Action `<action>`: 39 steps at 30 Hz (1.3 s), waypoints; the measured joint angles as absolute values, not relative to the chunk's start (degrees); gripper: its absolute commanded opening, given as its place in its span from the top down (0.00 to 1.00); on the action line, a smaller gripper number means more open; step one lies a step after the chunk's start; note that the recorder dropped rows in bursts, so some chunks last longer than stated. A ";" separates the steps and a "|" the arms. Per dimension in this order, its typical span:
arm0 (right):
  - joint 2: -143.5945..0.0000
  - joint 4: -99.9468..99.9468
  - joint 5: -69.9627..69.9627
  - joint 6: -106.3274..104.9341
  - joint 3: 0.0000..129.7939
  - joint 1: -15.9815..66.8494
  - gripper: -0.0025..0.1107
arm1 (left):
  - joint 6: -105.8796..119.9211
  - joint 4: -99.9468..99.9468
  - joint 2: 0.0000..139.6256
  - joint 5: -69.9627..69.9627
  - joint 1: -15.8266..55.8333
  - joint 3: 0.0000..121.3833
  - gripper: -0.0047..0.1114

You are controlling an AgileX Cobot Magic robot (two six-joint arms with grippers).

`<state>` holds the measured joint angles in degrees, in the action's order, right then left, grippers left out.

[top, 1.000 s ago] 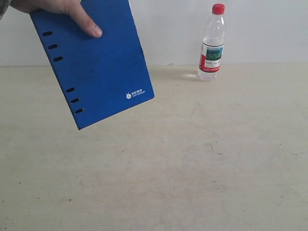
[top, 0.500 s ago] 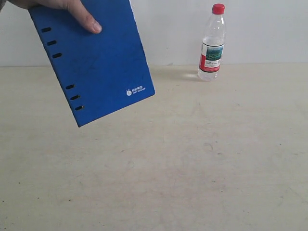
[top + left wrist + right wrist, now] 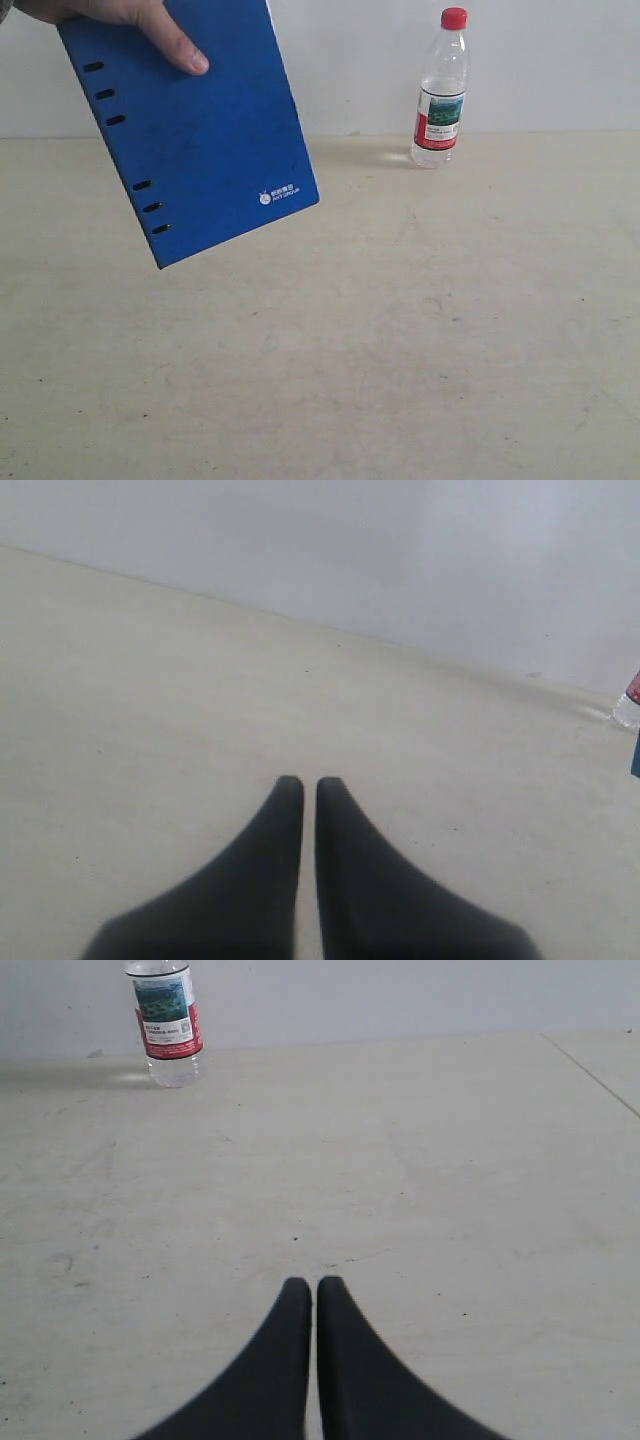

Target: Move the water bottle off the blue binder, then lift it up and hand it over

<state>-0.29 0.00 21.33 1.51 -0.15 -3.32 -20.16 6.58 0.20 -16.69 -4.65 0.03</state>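
Note:
A person's hand (image 3: 130, 20) holds the blue binder (image 3: 190, 125) tilted in the air at the upper left of the exterior view, slot holes along its left edge and a white logo near its lower corner. The water bottle (image 3: 440, 92) stands upright on the table near the back wall, apart from the binder; its lower half also shows in the right wrist view (image 3: 168, 1025), and a sliver of it at the edge of the left wrist view (image 3: 629, 702). My left gripper (image 3: 301, 785) and right gripper (image 3: 304, 1286) are shut with nothing between the fingers, and neither shows in the exterior view.
The beige table (image 3: 400, 330) runs back to a white wall (image 3: 560, 60). A seam or table edge (image 3: 590, 1070) crosses the far corner in the right wrist view.
The hand has shifted the binder slightly left and down. The bottle has stayed put.

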 measured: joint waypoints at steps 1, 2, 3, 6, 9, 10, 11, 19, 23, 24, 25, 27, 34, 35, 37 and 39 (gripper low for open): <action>-0.29 0.00 21.33 1.51 -0.15 -3.32 0.98 | -20.16 6.58 0.20 -16.69 -4.65 0.03 0.92; -0.29 0.00 21.33 1.51 -0.15 -3.32 0.98 | -20.16 6.58 0.20 -16.69 -4.65 0.03 0.92; -0.29 0.00 21.33 1.51 -0.15 -3.32 0.98 | -20.19 6.58 0.20 -16.69 -4.65 0.03 0.92; -0.29 0.00 21.33 1.51 -0.15 -3.32 0.98 | -20.19 6.58 0.20 -16.69 -4.65 0.03 0.92; -0.29 0.00 21.33 1.51 -0.15 -3.32 0.98 | -20.19 6.58 0.20 -16.69 -4.65 0.03 0.92; -0.29 0.00 21.33 1.51 -0.15 -3.32 0.98 | -20.19 6.58 0.20 -16.69 -4.65 0.03 0.92; -0.29 0.00 21.33 1.51 -0.15 -3.32 0.98 | -20.19 6.58 0.20 -16.69 -4.65 0.03 0.92; -0.29 0.00 21.33 1.51 -0.15 -3.32 0.98 | -20.19 6.58 0.20 -16.69 -4.65 0.03 0.92; -0.29 2.81 19.95 2.06 -0.15 -3.32 0.98 | -20.19 6.58 0.20 -16.69 -4.65 0.03 0.92; -0.29 3.47 18.56 2.97 -0.15 -3.32 0.98 | -20.19 6.58 0.20 -16.69 -4.65 0.03 0.92; -0.29 3.78 17.37 4.67 -0.15 -3.32 0.98 | -20.19 6.58 0.20 -16.69 -4.65 0.03 0.92; -0.29 4.04 17.22 7.00 -0.15 -3.32 0.98 | -20.19 6.58 0.20 -16.69 -4.65 0.03 0.92; -0.29 4.28 17.93 8.22 -0.15 -3.32 0.98 | -20.19 6.58 0.20 -16.69 -4.65 0.03 0.92; -0.29 4.16 18.18 8.33 -0.15 -3.32 0.98 | -20.19 6.58 0.20 -16.69 -4.65 0.03 0.92; -0.29 4.03 18.32 8.45 -0.15 -3.32 0.98 | -20.19 6.58 0.20 -16.69 -4.65 0.03 0.92; -0.29 4.03 18.55 8.58 -0.15 -3.32 0.98 | -20.19 6.58 0.20 -16.69 -4.65 0.03 0.92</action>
